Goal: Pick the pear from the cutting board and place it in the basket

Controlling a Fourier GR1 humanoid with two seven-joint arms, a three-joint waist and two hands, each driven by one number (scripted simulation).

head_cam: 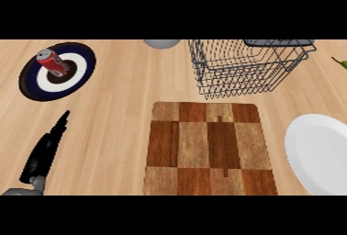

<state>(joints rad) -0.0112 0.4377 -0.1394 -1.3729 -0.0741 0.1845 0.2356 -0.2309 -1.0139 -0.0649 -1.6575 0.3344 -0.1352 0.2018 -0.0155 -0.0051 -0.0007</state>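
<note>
The wooden counter (pixel 115 124) fills the whole view. In the middle lies the cutting board (pixel 210 149), made of light and dark brown squares. Just behind it, a little to the right, stands the wire basket (pixel 247 69). A white plate (pixel 325 151) sits just beside the board's right edge. Far off to the left is a dark blue and white plate (pixel 37 87) with a red can (pixel 53 62) standing on it. The left hand (pixel 44 153) shows at the lower left, well apart from the board, with its fingers straight and pointing away. A round grey thing (pixel 163 43) peeks in at the top. A small green bit (pixel 338 62) shows at the right edge, past the basket; I cannot tell if it is the pear
</note>
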